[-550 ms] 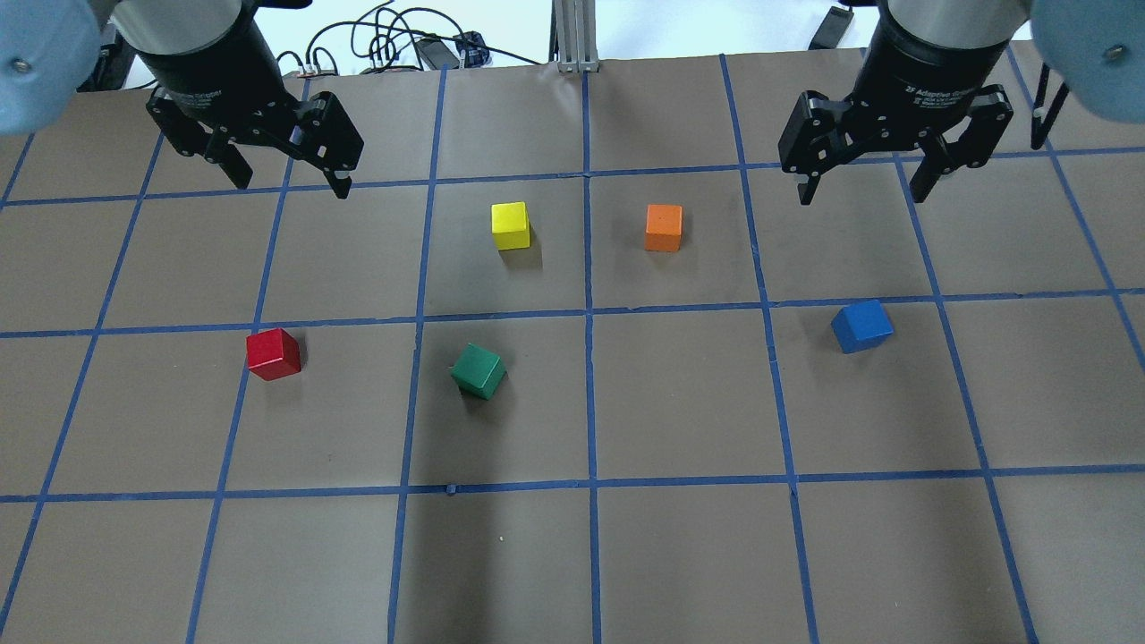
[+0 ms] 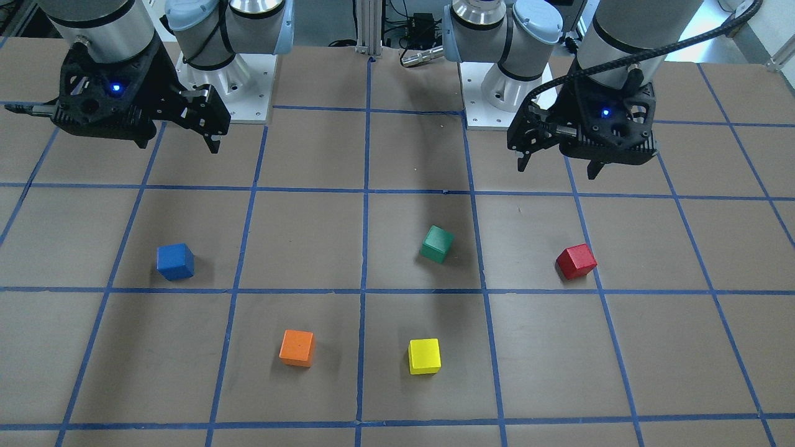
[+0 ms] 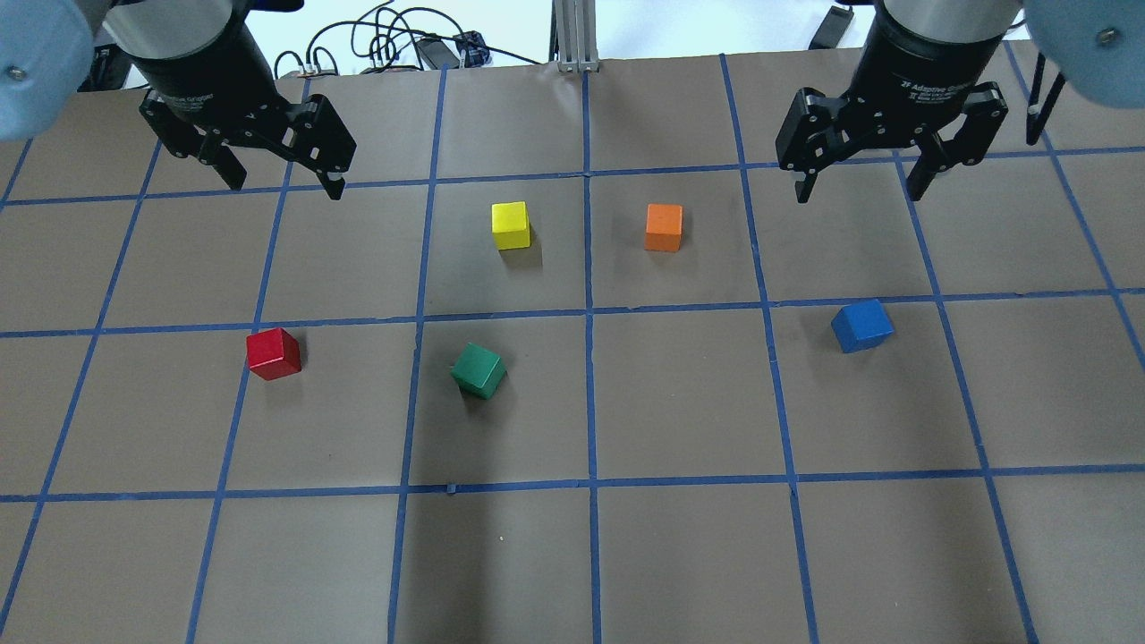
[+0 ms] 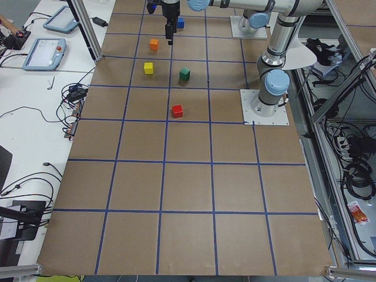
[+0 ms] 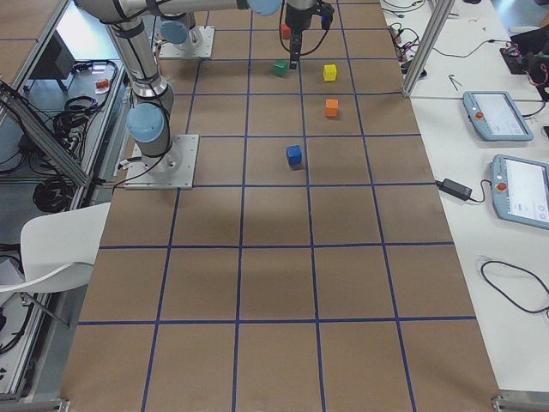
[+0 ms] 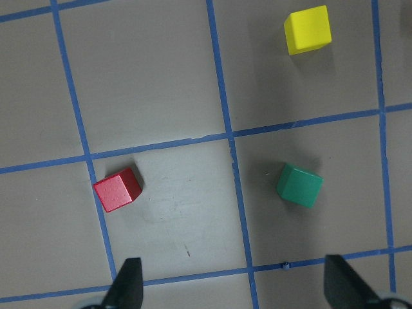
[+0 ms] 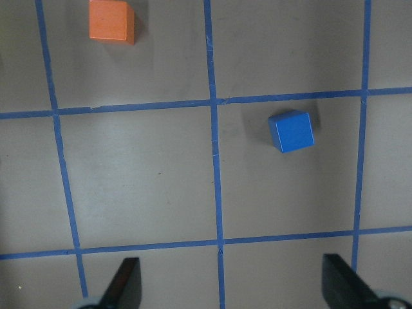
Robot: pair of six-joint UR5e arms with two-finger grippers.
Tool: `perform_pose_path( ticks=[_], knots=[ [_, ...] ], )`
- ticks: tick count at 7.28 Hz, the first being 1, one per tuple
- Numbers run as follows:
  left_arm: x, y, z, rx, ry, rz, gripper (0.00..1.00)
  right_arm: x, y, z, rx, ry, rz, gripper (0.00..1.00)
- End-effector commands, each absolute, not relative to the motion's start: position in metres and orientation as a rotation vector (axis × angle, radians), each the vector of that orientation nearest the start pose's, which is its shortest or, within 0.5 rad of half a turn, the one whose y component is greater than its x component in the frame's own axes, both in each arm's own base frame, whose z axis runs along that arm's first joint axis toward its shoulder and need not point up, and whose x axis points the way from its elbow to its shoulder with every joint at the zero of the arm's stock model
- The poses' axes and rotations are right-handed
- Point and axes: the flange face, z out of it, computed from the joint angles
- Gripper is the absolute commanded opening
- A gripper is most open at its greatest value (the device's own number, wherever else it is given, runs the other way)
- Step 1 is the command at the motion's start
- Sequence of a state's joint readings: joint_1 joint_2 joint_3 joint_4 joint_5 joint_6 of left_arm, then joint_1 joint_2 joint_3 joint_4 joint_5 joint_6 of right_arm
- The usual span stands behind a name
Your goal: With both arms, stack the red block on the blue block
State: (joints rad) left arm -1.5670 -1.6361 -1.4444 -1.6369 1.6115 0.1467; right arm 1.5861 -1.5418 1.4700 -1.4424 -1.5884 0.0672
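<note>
Overhead, left claw [image 3: 284,183], right claw [image 3: 859,193], arms [image 3: 192,45] cropped

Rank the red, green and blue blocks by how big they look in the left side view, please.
1. red block
2. green block
3. blue block
Likely only nearness to the camera: overhead, all three look about the same size.

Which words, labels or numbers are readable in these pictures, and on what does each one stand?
"2F Adaptive Gripper": on the body of the right pincer, last letters blurred; a smaller line beneath is unreadable.
On the body of the left pincer: similar print, too blurred to read.
The red block and blue block: no text.
</note>
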Motion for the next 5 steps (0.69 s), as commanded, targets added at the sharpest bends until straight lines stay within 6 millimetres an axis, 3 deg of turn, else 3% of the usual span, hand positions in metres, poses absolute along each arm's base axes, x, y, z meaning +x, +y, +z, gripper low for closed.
perform_pose_path(
  ticks=[1, 2, 3, 4, 5],
  knots=[
    [-0.119, -0.518, 0.510, 0.231, 3.092, 0.032, 1.00, 0.139, -0.495, 0.511, 0.082, 3.157, 0.086, 1.00],
    [-0.074, -0.530, 0.478, 0.249, 3.098, 0.158, 1.00, 0.139, -0.495, 0.511, 0.082, 3.157, 0.086, 1.00],
    [-0.028, -0.529, 0.439, 0.135, 3.129, 0.254, 1.00, 0.139, -0.495, 0.511, 0.082, 3.157, 0.084, 1.00],
    [0.006, -0.524, 0.401, 0.054, 3.143, 0.287, 1.00, 0.139, -0.495, 0.511, 0.082, 3.157, 0.084, 1.00],
    [0.024, -0.524, 0.356, 0.043, 3.138, 0.219, 1.00, 0.139, -0.495, 0.512, 0.082, 3.157, 0.081, 1.00]
  ],
)
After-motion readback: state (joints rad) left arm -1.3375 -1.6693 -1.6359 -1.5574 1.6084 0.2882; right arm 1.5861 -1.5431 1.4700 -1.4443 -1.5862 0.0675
